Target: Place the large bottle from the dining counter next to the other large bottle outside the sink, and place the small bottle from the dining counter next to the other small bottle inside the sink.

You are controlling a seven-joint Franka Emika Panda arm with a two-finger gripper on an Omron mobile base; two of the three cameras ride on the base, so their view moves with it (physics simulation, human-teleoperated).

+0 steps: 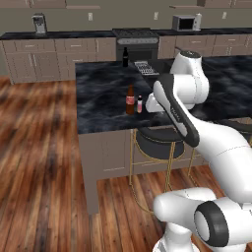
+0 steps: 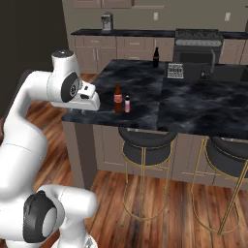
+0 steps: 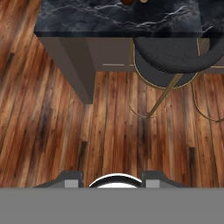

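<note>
I see the brown bottle [image 1: 130, 100] upright on the worktop [image 1: 103, 93] near its front edge, with the pink bottle [image 1: 140, 104] just beside it, both above a black stool [image 2: 145, 140]. The black bottle [image 1: 125, 57] stands far back on the worktop by the sink [image 2: 220, 72], next to a small rack [image 2: 175, 70]; I cannot make out any small dark bottle in the basin. My gripper [image 2: 92, 102] hangs off the worktop's front corner, holding nothing, looking down at the wooden floor [image 3: 65, 131], and I cannot tell how wide the jaws stand.
</note>
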